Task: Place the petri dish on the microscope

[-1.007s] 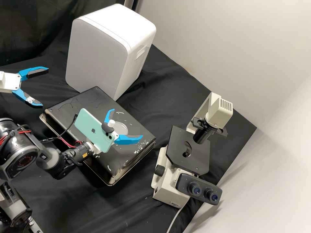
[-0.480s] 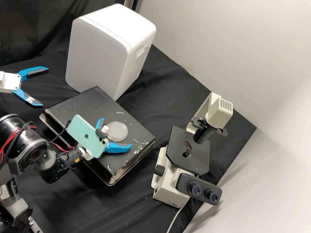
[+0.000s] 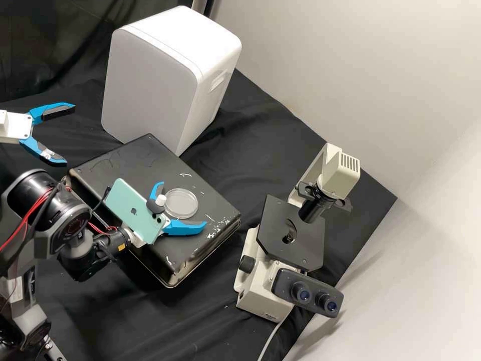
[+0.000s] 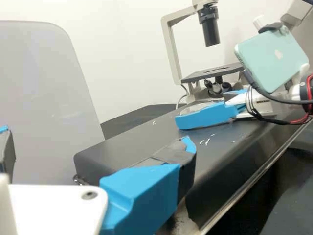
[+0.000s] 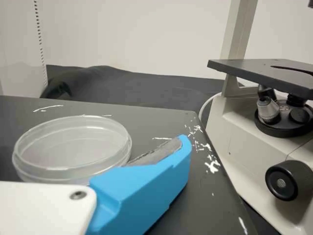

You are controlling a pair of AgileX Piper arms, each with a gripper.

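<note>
The clear petri dish (image 3: 181,202) (image 5: 72,146) lies on a black upturned tray (image 3: 125,163) at the bench's middle. My right gripper (image 3: 183,204) is open and straddles the dish, one blue finger (image 5: 146,181) close against its rim. The beige microscope (image 3: 280,260) stands to the right, and its black stage (image 3: 293,233) (image 5: 264,68) is bare. Over the far left of the bench, my left gripper (image 3: 65,134) (image 4: 96,142) hangs open with nothing in it. The left wrist view looks across the tray (image 4: 195,161) to the right gripper's finger (image 4: 210,115) and the microscope (image 4: 208,44).
A tall white box (image 3: 170,75) stands behind the tray. A pale green phone (image 3: 134,210) sits on the right wrist. A pale wall runs along the right, and black cloth covers the bench between tray and microscope.
The right gripper drew back to the left and lower, so the dish now shows between its fingers. The right arm's elbow rose. The left gripper kept still.
</note>
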